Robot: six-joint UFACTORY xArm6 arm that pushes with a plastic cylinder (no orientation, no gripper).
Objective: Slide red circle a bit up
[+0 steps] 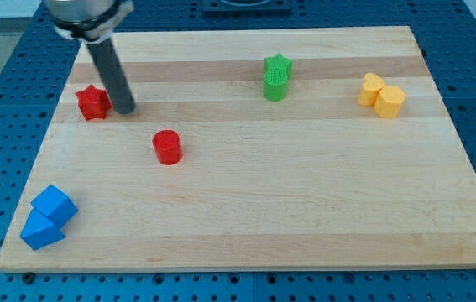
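The red circle [168, 147] stands on the wooden board left of centre. My tip [125, 109] rests on the board up and to the left of the red circle, a clear gap apart from it. The tip is right beside the red star [93, 102], at that star's right side.
A green star and a green circle [277, 77] sit together at the view's top centre. Two yellow blocks [381, 95] lie at the top right. Two blue blocks [48, 217] sit at the bottom left near the board's edge [246, 268].
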